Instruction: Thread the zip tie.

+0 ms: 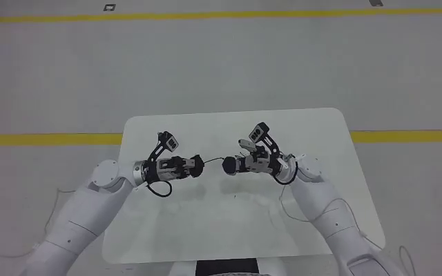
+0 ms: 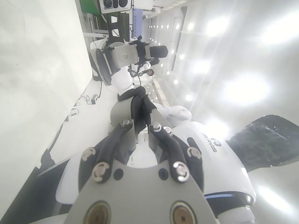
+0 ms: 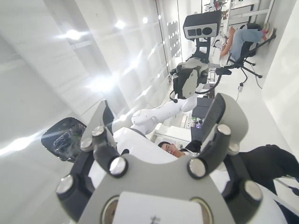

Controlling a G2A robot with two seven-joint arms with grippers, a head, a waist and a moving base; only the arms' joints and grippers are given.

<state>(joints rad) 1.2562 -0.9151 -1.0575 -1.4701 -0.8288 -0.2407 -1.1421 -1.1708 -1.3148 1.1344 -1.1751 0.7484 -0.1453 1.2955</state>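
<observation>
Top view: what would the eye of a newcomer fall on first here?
The left gripper and the right gripper face each other closely above the middle of the white table. The left one is shut on a thin black zip tie, which reaches toward the right one, whose fingers stand open.

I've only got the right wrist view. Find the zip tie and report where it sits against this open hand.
Observer: The top view shows the zip tie as a thin black line spanning the gap between the left hand and the right hand.
Operator: Confirm who holds it.
Observer: In the left wrist view, the left hand's fingers are closed together on something dark, so the left seems to hold it.
Operator: Place both hands for me.
Observer: They face each other, tip to tip, over the middle of the white table.
</observation>
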